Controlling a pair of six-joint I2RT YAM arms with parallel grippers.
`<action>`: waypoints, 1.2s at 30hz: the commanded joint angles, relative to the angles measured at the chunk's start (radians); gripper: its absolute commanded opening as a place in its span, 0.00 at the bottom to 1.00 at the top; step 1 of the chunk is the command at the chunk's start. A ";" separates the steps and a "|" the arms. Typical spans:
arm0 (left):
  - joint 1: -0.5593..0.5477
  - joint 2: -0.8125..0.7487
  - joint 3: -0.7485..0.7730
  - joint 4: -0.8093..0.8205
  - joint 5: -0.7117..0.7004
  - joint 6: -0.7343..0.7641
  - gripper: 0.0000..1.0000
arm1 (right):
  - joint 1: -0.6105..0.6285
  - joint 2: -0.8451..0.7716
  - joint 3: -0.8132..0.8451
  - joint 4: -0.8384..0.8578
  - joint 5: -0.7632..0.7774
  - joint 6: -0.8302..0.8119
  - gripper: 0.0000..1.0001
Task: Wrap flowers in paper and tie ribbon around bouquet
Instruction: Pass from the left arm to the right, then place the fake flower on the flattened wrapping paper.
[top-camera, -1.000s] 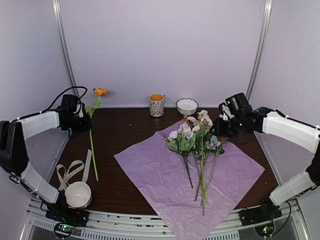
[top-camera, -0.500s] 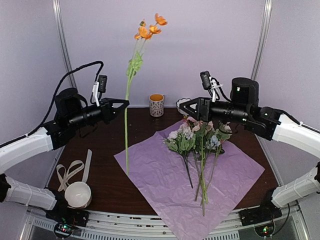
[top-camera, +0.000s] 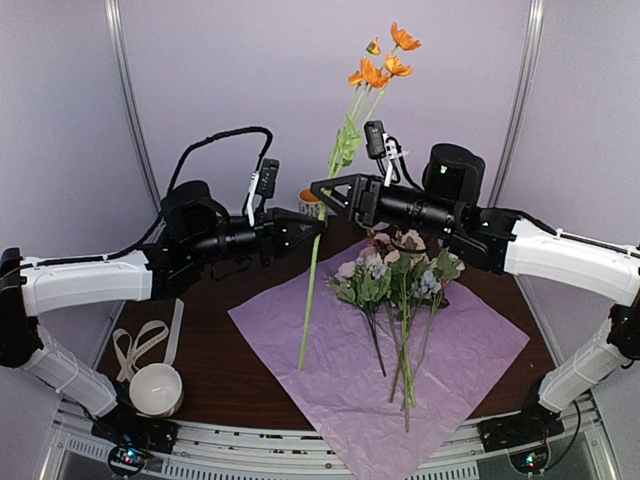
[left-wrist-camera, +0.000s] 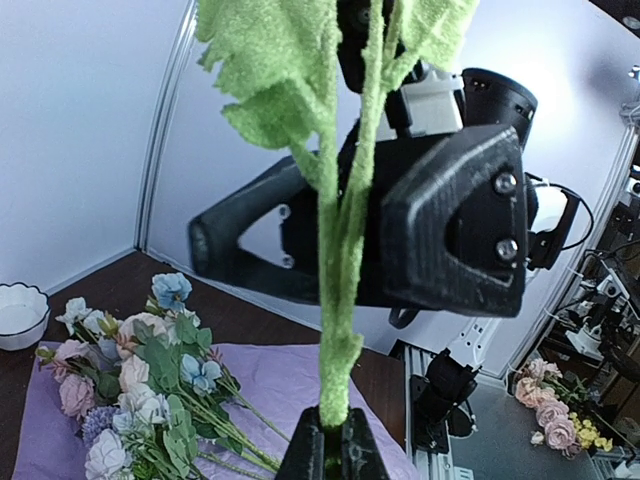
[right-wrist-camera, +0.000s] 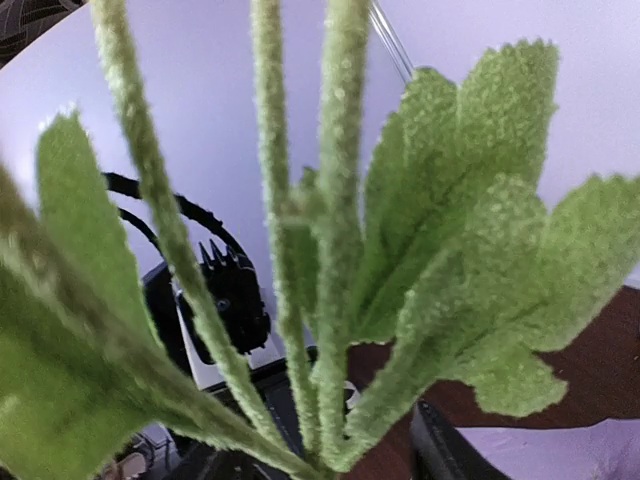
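Note:
My left gripper (top-camera: 318, 226) is shut on the green stem of an orange flower (top-camera: 383, 62) and holds it upright, its lower end over the lilac paper (top-camera: 330, 390). In the left wrist view the jaws (left-wrist-camera: 330, 452) pinch that stem (left-wrist-camera: 338, 330). My right gripper (top-camera: 322, 194) is open, its black fingers (left-wrist-camera: 450, 230) either side of the same stem just above the left one. Leaves and stems (right-wrist-camera: 335, 300) fill the right wrist view. The other flowers (top-camera: 392, 278) lie on the paper. The cream ribbon (top-camera: 138, 343) lies at the front left.
A white bowl (top-camera: 157, 388) stands by the ribbon near the left arm's base. A patterned cup (top-camera: 309, 199) at the back shows partly behind the grippers. Another white bowl (left-wrist-camera: 20, 315) sits at the back beyond the flowers.
The left arm has lifted the orange flower off the table and carried it right, over the paper. The right arm rose, swung left to the stem, and its jaws widened.

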 joint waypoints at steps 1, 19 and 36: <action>-0.009 0.022 0.035 0.083 0.043 -0.021 0.00 | 0.009 -0.001 0.028 0.016 0.032 0.011 0.30; 0.335 0.097 0.075 -0.980 -0.432 -0.001 0.92 | -0.253 -0.008 -0.008 -0.828 0.236 0.074 0.00; 0.362 0.355 -0.025 -0.910 -0.331 -0.006 0.96 | -0.352 0.240 0.127 -0.896 0.338 0.028 0.52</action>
